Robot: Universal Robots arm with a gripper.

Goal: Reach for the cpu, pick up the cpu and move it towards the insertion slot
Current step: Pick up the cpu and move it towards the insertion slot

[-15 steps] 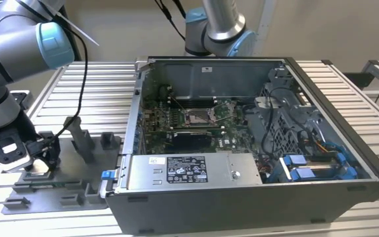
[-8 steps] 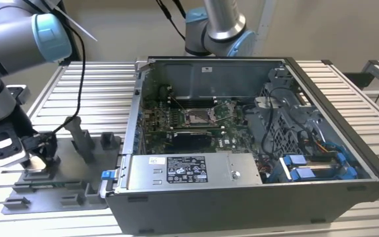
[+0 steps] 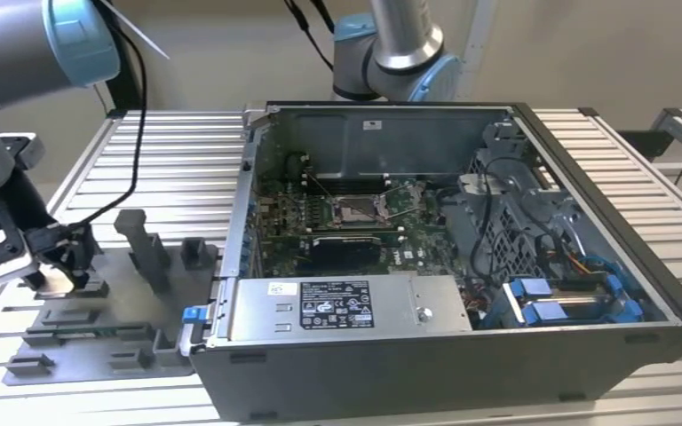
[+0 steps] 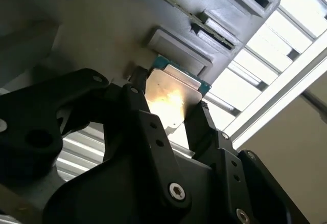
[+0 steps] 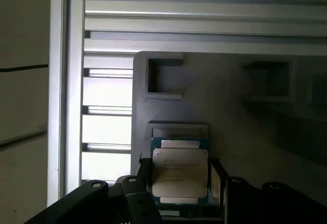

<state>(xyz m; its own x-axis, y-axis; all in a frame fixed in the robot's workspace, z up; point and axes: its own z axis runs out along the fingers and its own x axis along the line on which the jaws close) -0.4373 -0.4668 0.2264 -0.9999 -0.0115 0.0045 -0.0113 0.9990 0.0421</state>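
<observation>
The gripper [image 3: 67,262] hangs low over the grey fixture plate [image 3: 104,355], which lies on the slatted table [image 3: 163,151] at the exterior view's left, just beside the computer case [image 3: 436,373]. In both wrist views the black fingers [image 4: 203,127] clasp the cpu [image 5: 180,173] by two opposite edges, its silvery face up and a thin green rim showing around it. It sits right at a shallow rectangular nest on the plate; whether it has cleared the nest or rests in it I cannot tell.

Room around the grasp is tight on one side. Two upright grey posts [image 3: 146,248] stand on the plate between the gripper and the case wall. The plate's outer edge is near the gripper, with bare table slats running on beyond it. An empty square pocket [image 5: 163,78] is sunk into the plate just past the nest.

The case lies open-side up, its walls standing well above the green board inside. The insertion slot [image 3: 365,209] sits near the middle of that board, its metal frame and lever shining, well apart from the cpu. In front of the slot is a silver box [image 3: 341,306] against the near wall. At the exterior view's right are a grey cage with blue clips [image 3: 554,302] and loose cables. The space straight above the slot is open.
</observation>
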